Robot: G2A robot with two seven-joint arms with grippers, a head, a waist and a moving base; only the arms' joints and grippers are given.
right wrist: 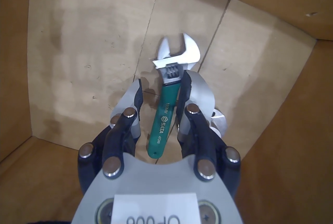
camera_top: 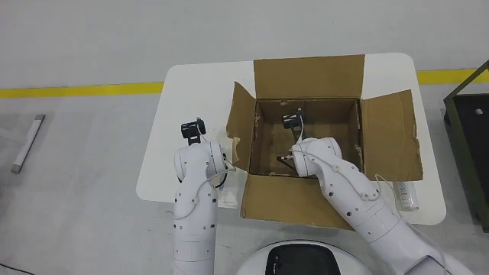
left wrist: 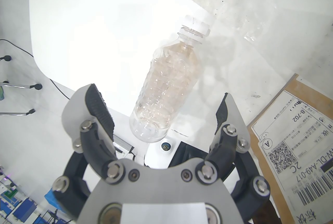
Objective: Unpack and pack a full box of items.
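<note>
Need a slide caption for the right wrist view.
Right gripper, open, straddles the handle of the wrench inside the box.

My head camera sits above my arms and looks straight down from far off, taking in the whole table (camera_top: 191,107) with the open box (camera_top: 306,76) right of centre. The camera on my left wrist sits just behind my left gripper (left wrist: 158,93) and faces down at the table from close by, sharing with the top view the tabletop and one box flap. The one on my right wrist looks past my right gripper (right wrist: 163,79) into the box, near its floor, the interior that the top view sees from high.
</note>
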